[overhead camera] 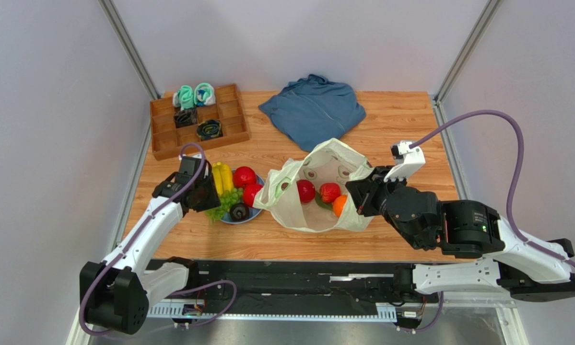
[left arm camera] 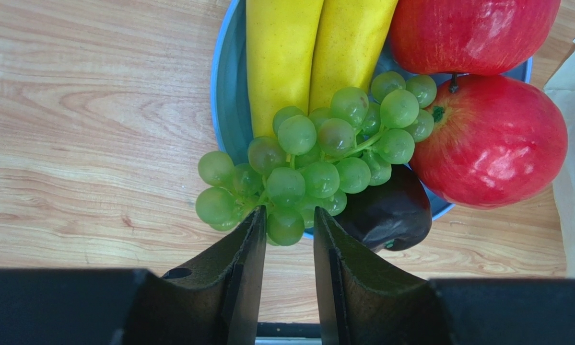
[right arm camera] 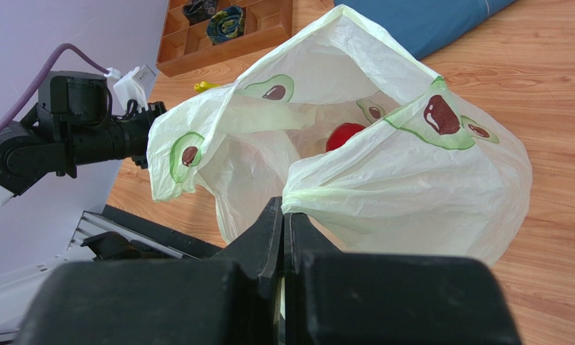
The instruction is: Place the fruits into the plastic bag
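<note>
Between the parted jaws of the left gripper (left arm camera: 289,219), the lowest berry of the green grapes (left arm camera: 319,154) is hanging, not yet pinched. The fingers are straddling it, I judge, because the bunch is lying nearest and on top. Just beyond the tips, the dark avocado (left arm camera: 391,212) is resting under the bunch, and the bananas (left arm camera: 283,50) and two red apples (left arm camera: 495,140) are lying farther ahead on the blue plate (left arm camera: 224,93). Right at the pressed-together tips of the right gripper (right arm camera: 284,215), the rim of the plastic bag (right arm camera: 412,187) is being pinched and held up, likely to keep its mouth gaping. Deeper inside, a bagged red fruit (right arm camera: 344,135) is showing.
</note>
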You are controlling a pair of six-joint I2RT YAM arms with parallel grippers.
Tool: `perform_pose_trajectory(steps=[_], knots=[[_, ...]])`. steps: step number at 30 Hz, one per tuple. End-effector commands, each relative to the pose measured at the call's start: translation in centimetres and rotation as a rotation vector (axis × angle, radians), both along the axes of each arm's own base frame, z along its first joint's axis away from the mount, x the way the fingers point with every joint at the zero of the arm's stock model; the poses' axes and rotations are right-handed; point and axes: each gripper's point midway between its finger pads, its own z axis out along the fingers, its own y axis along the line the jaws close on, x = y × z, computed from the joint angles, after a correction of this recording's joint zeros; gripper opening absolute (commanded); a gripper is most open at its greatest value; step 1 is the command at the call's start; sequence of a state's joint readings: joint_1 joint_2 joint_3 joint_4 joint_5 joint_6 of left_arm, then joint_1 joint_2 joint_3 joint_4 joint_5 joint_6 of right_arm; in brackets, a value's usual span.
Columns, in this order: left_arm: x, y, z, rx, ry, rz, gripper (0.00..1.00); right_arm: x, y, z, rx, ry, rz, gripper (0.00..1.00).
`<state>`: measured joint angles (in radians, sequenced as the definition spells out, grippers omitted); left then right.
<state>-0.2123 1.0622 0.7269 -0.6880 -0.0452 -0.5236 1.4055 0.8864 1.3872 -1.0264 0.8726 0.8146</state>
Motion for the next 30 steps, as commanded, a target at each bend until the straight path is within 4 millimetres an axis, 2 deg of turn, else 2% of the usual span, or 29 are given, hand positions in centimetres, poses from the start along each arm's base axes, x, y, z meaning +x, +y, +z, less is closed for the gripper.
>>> perform_pose_trajectory(steps=[1, 7, 9, 13, 18, 27, 30], knots=[[-0.1, 0.3, 0.5, -0.007, -0.022, 0.029, 0.37, 0.4, 0.1, 0.8, 0.053, -0.009, -0.031, 0.00], [-0.2, 0.5, 0.6, -0.004, -0.019, 0.037, 0.29, 0.4, 0.2, 0.8, 0.050, -0.009, -0.028, 0.00], [-0.2, 0.5, 0.5, -0.003, -0.015, 0.038, 0.21, 0.4, 0.2, 0.8, 0.053, -0.008, -0.028, 0.00], [-0.4, 0.4, 0.6, -0.006, -0.011, 0.038, 0.11, 0.3, 0.1, 0.7, 0.051, -0.006, -0.027, 0.00], [-0.6, 0.6, 1.0, 0.002, -0.013, 0.042, 0.10, 0.3, 0.1, 0.6, 0.054, -0.004, -0.028, 0.00], [-0.8, 1.3, 2.5, 0.026, -0.038, 0.054, 0.00, 0.4, 0.0, 0.7, 0.054, -0.009, -0.033, 0.00], [-0.9, 1.4, 3.0, 0.028, -0.048, 0.055, 0.00, 0.4, 0.0, 0.8, 0.052, -0.012, -0.035, 0.00]])
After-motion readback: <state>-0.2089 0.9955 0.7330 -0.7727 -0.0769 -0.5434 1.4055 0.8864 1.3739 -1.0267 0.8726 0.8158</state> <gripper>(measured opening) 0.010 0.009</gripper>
